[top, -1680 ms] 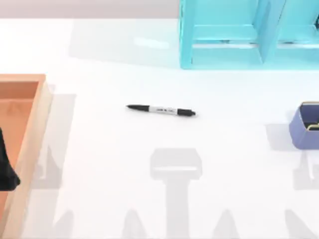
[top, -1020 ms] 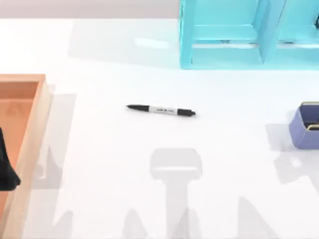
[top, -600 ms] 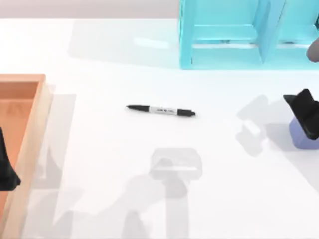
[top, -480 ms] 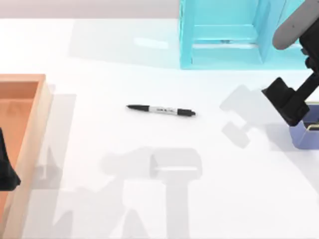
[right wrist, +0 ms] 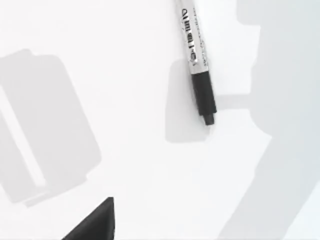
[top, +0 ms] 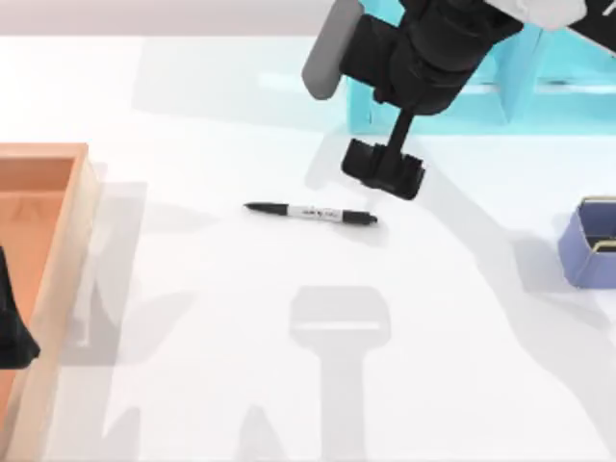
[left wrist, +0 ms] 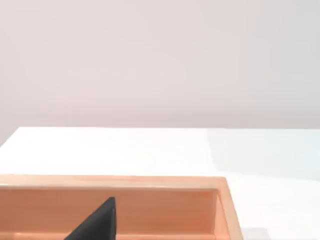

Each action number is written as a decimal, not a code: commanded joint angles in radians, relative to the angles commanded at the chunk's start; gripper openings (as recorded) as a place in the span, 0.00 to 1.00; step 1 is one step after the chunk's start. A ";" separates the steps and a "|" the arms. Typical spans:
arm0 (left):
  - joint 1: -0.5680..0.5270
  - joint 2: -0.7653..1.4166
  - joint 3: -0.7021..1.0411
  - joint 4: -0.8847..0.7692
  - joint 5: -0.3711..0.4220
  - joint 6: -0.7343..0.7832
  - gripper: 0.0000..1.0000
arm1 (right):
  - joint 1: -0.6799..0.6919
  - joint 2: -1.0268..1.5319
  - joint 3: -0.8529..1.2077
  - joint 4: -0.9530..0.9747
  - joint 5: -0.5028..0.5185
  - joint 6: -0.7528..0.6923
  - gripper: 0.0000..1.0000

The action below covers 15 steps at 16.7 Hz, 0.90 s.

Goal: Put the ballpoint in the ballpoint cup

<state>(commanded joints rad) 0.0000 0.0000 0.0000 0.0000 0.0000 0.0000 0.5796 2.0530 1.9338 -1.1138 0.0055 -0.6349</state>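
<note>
The ballpoint (top: 310,213) lies flat near the table's middle, its pointed tip toward the left and its black cap end toward the right. In the right wrist view the ballpoint (right wrist: 197,65) shows its printed white barrel and black end. My right gripper (top: 383,173) hangs above the table just beyond the pen's right end, apart from it. The ballpoint cup (top: 589,245), periwinkle blue with a gold rim, stands at the table's right edge. My left gripper (top: 12,322) stays parked over the orange tray at the far left.
A large cyan shelf unit (top: 481,67) stands at the back right, right behind my right arm. An orange wooden tray (top: 58,241) takes up the left edge; its wall (left wrist: 150,207) also appears in the left wrist view. Open white tabletop lies between pen and cup.
My right arm has swung in from the right edge by the cup and now hangs over the pen's right end. The pen, the cup and my left arm have not moved.
</note>
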 joint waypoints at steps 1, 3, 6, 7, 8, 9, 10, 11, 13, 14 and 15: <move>0.000 0.000 0.000 0.000 0.000 0.000 1.00 | 0.016 0.081 0.092 -0.047 0.009 -0.018 1.00; 0.000 0.000 0.000 0.000 0.000 0.000 1.00 | 0.043 0.227 0.266 -0.134 0.028 -0.049 1.00; 0.000 0.000 0.000 0.000 0.000 0.000 1.00 | 0.072 0.411 0.497 -0.245 0.058 -0.082 1.00; 0.000 0.000 0.000 0.000 0.000 0.000 1.00 | 0.079 0.463 0.566 -0.277 0.069 -0.090 1.00; 0.000 0.000 0.000 0.000 0.000 0.000 1.00 | 0.084 0.510 0.630 -0.306 0.079 -0.097 1.00; 0.000 0.000 0.000 0.000 0.000 0.000 1.00 | 0.087 0.552 0.689 -0.333 0.089 -0.102 1.00; 0.000 0.000 0.000 0.000 0.000 0.000 1.00 | 0.090 0.591 0.744 -0.357 0.099 -0.105 1.00; 0.000 0.000 0.000 0.000 0.000 0.000 1.00 | 0.092 0.625 0.794 -0.379 0.109 -0.108 1.00; 0.000 0.000 0.000 0.000 0.000 0.000 1.00 | 0.093 0.680 0.879 -0.415 0.126 -0.110 1.00; 0.000 0.000 0.000 0.000 0.000 0.000 1.00 | 0.092 0.700 0.911 -0.429 0.134 -0.109 1.00; 0.000 0.000 0.000 0.000 0.000 0.000 1.00 | 0.091 0.715 0.937 -0.440 0.140 -0.109 1.00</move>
<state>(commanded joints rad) 0.0000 0.0000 0.0000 0.0000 0.0000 0.0000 0.6707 2.7683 2.8706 -1.5536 0.1450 -0.7437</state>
